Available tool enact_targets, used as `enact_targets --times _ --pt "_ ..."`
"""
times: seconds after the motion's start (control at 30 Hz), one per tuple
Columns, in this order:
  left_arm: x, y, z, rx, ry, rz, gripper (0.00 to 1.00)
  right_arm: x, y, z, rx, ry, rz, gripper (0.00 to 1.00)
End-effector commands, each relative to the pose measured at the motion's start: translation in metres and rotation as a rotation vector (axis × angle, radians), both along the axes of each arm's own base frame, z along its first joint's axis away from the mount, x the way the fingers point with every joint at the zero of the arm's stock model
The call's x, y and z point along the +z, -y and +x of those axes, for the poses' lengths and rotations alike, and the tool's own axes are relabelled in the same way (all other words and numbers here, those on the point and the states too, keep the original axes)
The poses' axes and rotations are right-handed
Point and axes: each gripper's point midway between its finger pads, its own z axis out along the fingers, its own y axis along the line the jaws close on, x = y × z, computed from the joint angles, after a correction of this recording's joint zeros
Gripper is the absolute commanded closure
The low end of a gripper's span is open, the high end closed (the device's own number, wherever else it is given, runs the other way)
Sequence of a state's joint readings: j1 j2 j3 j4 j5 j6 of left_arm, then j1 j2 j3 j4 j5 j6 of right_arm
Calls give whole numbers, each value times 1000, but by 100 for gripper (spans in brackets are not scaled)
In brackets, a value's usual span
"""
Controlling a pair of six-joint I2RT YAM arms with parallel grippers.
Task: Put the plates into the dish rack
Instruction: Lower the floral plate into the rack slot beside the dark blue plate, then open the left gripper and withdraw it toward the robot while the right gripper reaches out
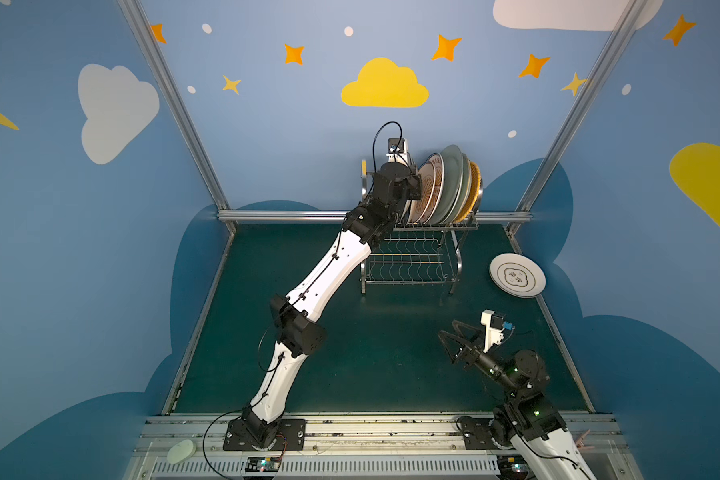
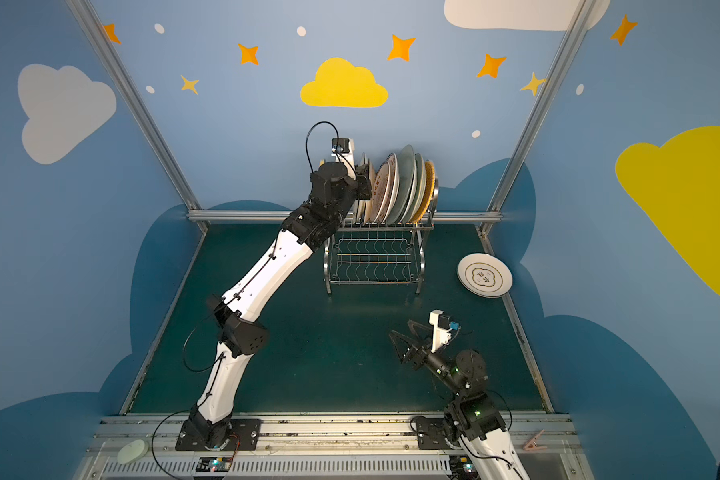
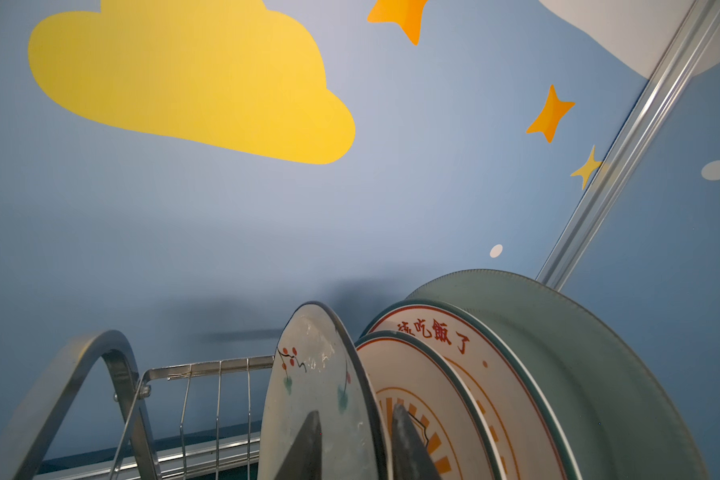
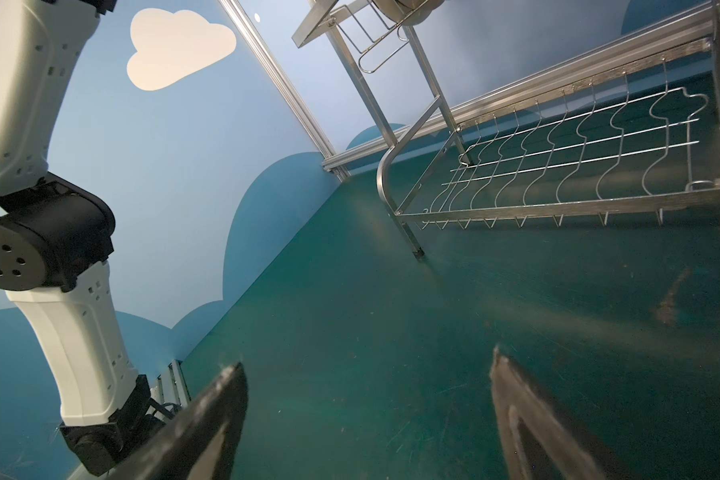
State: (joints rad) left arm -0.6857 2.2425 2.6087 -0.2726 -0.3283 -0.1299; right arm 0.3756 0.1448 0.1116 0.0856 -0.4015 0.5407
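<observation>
- Dark green bench (image 1: 350, 357) carries everything. The steel dish rack (image 1: 412, 266) stands at its far edge, against the back wall.
- The rack's upper tier holds a row of plates (image 1: 445, 187) standing on edge toward its right end. The wavy lower shelf (image 4: 578, 137) is bare, and the right wrist view shows this most plainly.
- One plate with a dark ring (image 1: 517, 275) lies flat on the bench to the right of the rack, well apart from both hands. Only the top views show it.
- The floral plate (image 3: 316, 386) stands at the row's left end. The arm largely hides it in both top views, so only the left wrist view shows it properly.
- The left hand (image 3: 355, 411) straddles that plate's rim, its fingers a little apart and wider than the rim. I judge this to be the release of a slotted plate. The next move calls for lifting clear without nudging it.
- The right hand (image 4: 366, 357) hangs over bare bench, fingers wide apart and empty. The flat plate likely falls to it.
</observation>
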Motion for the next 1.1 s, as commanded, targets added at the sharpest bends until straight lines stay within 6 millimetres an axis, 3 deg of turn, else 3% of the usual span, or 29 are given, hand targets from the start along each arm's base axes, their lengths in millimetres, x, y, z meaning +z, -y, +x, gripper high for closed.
enact_targets --times 0.0,0.3,0.57,0.77,1.07 --pt "6 -6 4 37 17 -30 71 9 0 0 -1 32 0 11" --pt "5 -9 6 53 -1 -84 73 8 0 0 -2 29 -2 11" --pt "17 -11 -2 32 5 -103 67 8 0 0 -2 31 -2 11" --pt "33 -13 -12 5 20 -128 66 8 -1 0 -2 32 -5 11" --pt "81 -27 -45 -70 66 -166 61 8 -1 0 0 34 -6 11"
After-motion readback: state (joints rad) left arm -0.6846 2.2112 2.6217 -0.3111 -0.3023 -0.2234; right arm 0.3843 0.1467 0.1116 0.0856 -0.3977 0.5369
